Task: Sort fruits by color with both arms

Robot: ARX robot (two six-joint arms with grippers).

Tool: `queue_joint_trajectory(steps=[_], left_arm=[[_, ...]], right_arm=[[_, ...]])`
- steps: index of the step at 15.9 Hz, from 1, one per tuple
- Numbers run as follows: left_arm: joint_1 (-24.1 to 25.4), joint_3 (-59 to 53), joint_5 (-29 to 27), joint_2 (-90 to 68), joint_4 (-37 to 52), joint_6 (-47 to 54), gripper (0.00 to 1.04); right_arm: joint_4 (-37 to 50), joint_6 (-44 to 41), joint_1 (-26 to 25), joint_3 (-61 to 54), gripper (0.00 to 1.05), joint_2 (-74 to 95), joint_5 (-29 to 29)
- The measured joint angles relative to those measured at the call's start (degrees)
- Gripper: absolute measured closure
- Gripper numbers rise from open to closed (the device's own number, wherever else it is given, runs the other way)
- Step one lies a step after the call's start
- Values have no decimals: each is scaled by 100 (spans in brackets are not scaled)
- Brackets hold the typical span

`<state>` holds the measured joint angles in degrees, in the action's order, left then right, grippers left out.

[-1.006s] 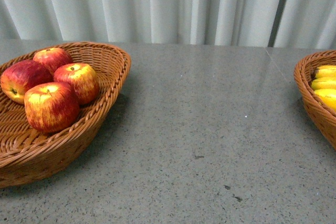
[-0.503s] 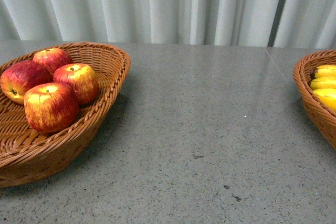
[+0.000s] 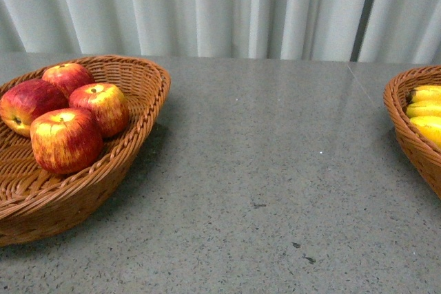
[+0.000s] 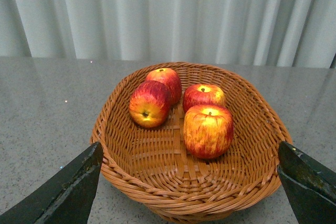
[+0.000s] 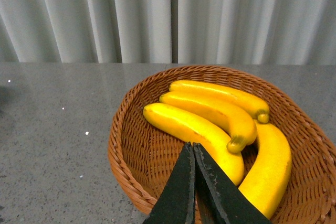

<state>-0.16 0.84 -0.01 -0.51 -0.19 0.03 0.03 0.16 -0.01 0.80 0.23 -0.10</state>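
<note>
Here, four red apples [image 3: 67, 111] lie clustered in the left wicker basket [image 3: 134, 144] on the grey speckled table [image 3: 275, 170]; in the front view three sit toward the basket's far end and the fourth, the nearest one [image 3: 66, 140], rests just in front of them, touching its neighbour; the basket's near half shows bare weave. Across the table from that basket, well apart from it, stands a second wicker basket [image 3: 406, 129] cut by the frame edge, with yellow bananas [image 3: 426, 111] inside; the right wrist view shows three bananas [image 5: 210, 124] lying side by side in this basket [image 5: 126, 145], the fourth at an angle by their right ends. The left gripper [image 4: 189, 182] hovers near the apple basket [image 4: 157, 182], its black fingers [image 4: 68, 192] spread wide to either side and gripping nothing; the apples [image 4: 208, 130] sit beyond it, untouched. The right gripper [image 5: 193, 192] hangs over the banana basket's near rim, its fingers [image 5: 178, 192] pressed together with nothing between them. A pale pleated curtain [image 3: 220, 8] hangs behind the table.
</note>
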Motion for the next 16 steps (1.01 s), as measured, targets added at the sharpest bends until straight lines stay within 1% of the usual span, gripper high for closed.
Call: queue_joint_trajectory(steps=[9,10,13,14,16], left_arm=[[0,0,0,0,0,2,7],[0,0,0,0,0,0,7],[0,0,0,0,0,0,7],[0,0,0,0,0,0,7],[0,0,0,0,0,0,7]], right_arm=[[-24,0,0,-2,103,2,13],[-24,-2,0,-2,94,2,11],[-24,-2,0,-2,57,2,13],[-24,0,0,-2,34,2,11],[-24,-2,0,-2,8,2,11]])
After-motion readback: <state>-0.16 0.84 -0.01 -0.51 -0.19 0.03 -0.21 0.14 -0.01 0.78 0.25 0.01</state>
